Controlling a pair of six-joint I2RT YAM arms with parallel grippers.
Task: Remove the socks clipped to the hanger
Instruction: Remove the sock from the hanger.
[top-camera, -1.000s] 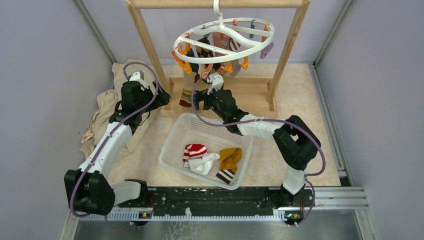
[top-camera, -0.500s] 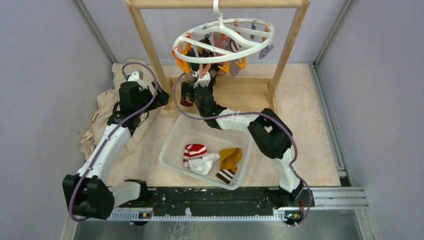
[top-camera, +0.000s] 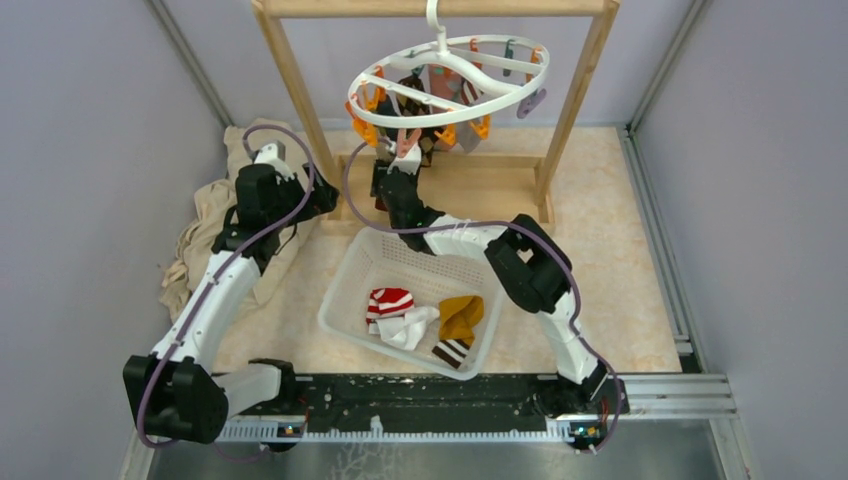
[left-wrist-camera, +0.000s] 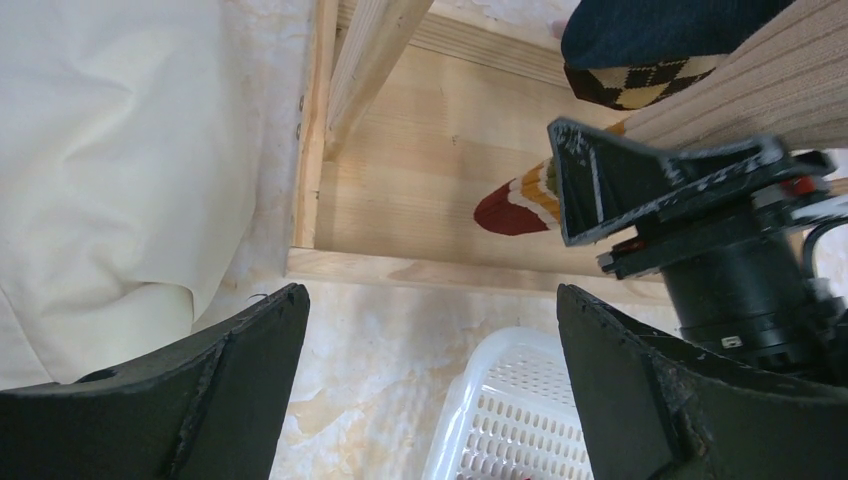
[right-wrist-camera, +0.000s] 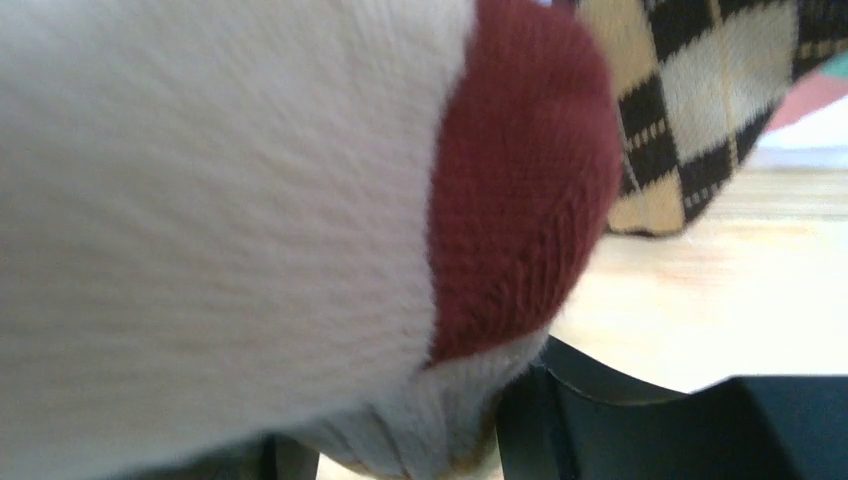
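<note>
Socks crowd beneath the hanger, hemmed by frame posts. One presses against the right gripper; clenched or not, I cannot tell. Left gripper gapes, released.

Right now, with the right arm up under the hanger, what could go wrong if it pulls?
1. The cream sock with the dark red patch fills the right wrist view, so the right fingers' hold cannot be confirmed; a pull may slip.
2. The argyle sock hangs beside it and could get caught too.
3. The hanger hangs free, so tugging may swing it into the wooden frame.
</note>
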